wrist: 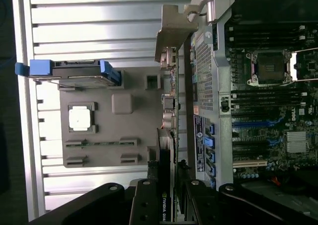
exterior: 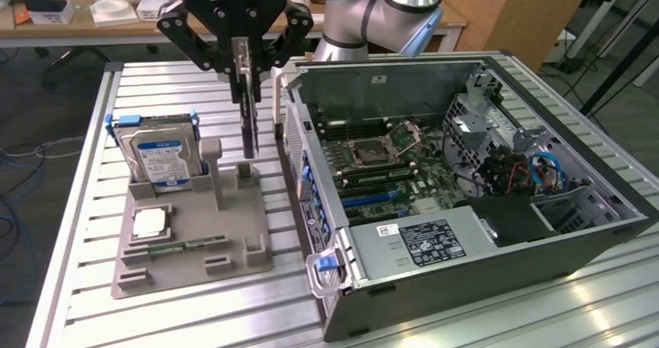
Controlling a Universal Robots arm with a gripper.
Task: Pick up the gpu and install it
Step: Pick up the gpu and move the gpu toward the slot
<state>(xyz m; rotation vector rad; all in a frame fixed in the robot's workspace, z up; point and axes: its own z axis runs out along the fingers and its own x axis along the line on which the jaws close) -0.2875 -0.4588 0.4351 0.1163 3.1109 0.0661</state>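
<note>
Slatted metal table (exterior: 175, 317) bears grey fixture tray (exterior: 201, 221) under pincer (exterior: 243, 74), open computer case (exterior: 495, 278) just beside pincer, both flat

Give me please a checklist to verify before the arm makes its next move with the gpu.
1. Grip: the claw is shut on the gpu: ok.
2. The gpu hangs upright: ok.
3. Its lower end is free of the gray holder: cannot tell.
4. The computer case is open: ok.
5. The blue slots on the motherboard look empty: ok.
</note>
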